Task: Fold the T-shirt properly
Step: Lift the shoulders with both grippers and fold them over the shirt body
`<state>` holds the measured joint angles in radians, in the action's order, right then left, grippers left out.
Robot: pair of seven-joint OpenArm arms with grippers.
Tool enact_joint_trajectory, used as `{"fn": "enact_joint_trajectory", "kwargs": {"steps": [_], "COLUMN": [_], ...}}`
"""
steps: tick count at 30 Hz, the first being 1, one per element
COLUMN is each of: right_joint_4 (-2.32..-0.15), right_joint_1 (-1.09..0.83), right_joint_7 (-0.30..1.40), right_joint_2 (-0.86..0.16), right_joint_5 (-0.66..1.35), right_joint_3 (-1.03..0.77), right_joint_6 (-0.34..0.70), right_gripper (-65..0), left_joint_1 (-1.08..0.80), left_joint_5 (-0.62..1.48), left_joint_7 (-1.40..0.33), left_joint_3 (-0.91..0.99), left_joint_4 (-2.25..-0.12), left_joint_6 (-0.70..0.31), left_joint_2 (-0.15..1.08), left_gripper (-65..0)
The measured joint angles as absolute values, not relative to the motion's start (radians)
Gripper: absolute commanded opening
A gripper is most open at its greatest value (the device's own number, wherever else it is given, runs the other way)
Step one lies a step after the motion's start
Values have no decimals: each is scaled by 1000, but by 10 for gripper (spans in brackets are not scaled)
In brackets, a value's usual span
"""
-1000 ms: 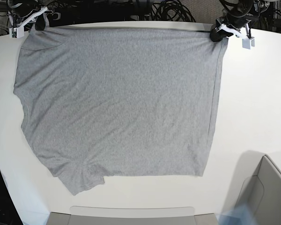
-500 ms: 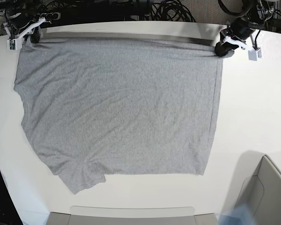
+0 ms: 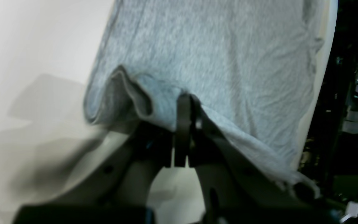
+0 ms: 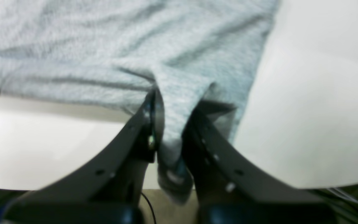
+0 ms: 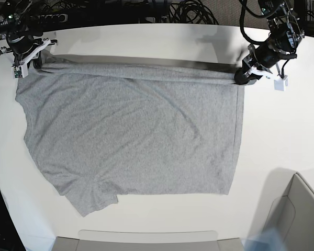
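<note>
T-shirt [image 5: 131, 136] lies flat on the table [image 5: 282, 136], plain side up. Left gripper [image 5: 243, 77] and right gripper [image 5: 30, 61] are each clamped on a far corner, the far edge bunched into a ridge between them.

Table [image 5: 282, 136]: white, rounded edge, evenly lit.
Behind the table: dark, tangled black cables [image 5: 193, 11].
Lower right corner: grey bin [image 5: 298, 219].

You are looking at a big white table [image 5: 282, 136]. The grey T-shirt [image 5: 136, 136] lies flat on it, plain side up, with its far edge lifted off the top. A grey box [image 5: 298, 219] sits at the near right corner.
</note>
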<state>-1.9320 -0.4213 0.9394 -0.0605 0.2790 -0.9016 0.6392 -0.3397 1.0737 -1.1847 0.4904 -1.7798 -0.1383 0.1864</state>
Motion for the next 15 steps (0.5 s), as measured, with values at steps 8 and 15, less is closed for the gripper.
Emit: {"fn": "enact_joint_trajectory", "kwargs": {"steps": [8,15], "right_joint_4": [-1931,-1859], "right_joint_1": [-316,-243], "right_joint_7": [932,924], "right_joint_2": [-60,-60], "right_joint_5": [144,87], "right_joint_3": [-804,-768], "right_joint_6": [639,639], "right_gripper": [-650,-650], "left_joint_1": [-295,-205], "left_joint_5": [1070,1013], "left_joint_7": [-1193,-1192], "left_joint_3": [493,490], "left_joint_4": [-1747,-1747], "left_joint_6": [-135,-70], "left_joint_2": [214,215], "left_gripper": [-650,-650]}}
